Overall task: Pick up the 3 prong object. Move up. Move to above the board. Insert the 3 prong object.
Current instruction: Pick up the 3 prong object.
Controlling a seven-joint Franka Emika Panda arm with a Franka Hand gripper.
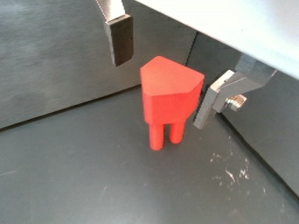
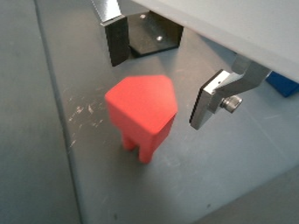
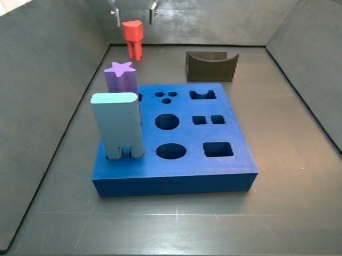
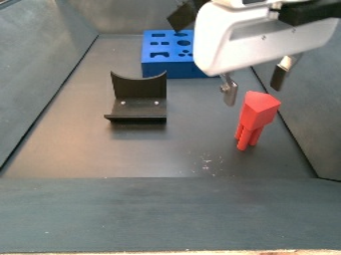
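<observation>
The 3 prong object (image 1: 170, 96) is a small bright red peg standing upright on its prongs on the dark floor, near a wall. It shows in both wrist views (image 2: 142, 109) and in both side views (image 3: 132, 38) (image 4: 256, 118). My gripper (image 1: 163, 92) hangs just above it, open, with one finger (image 1: 121, 39) on each side of the peg's top and a gap to each; it also shows in a wrist view (image 2: 156, 94) and in both side views (image 4: 253, 85) (image 3: 134, 12). The board (image 3: 201, 160) is a flat royal-blue block with shaped holes, well away from the peg.
A tall light-blue block (image 3: 116, 125) and a purple star-topped peg (image 3: 122, 75) stand in one side of the board. The dark fixture (image 4: 138, 98) stands on the floor apart from the board and the peg. Grey walls enclose the floor.
</observation>
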